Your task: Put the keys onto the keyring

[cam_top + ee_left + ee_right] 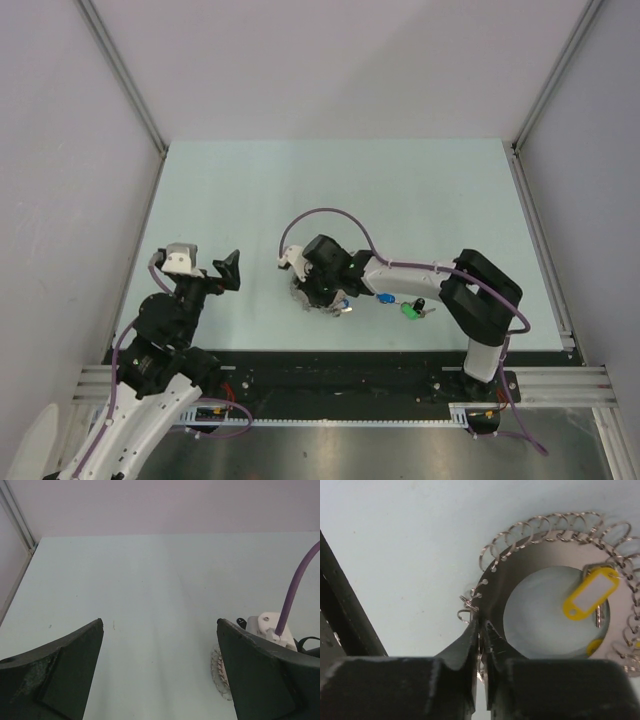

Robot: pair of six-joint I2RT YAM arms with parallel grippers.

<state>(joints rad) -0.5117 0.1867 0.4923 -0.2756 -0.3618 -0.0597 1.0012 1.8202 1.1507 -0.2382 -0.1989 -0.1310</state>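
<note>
The keyring (520, 555), a flat grey metal ring edged with wire loops, lies on the table under my right gripper (480, 622). It shows partly in the top view (299, 297). The right gripper is shut on the ring's rim, by its wire loops. A yellow tag (592, 597) lies in the ring's hole. A blue key (384, 298), a green key (408, 311) and a black key (419, 303) lie on the table beside the right arm. My left gripper (228, 272) is open and empty, left of the ring.
The left wrist view shows the ring's edge (220, 672) just beside my left gripper's (160, 622) right finger, with the right arm's purple cable (295, 590) behind. Side walls and metal rails border the pale table (400, 190).
</note>
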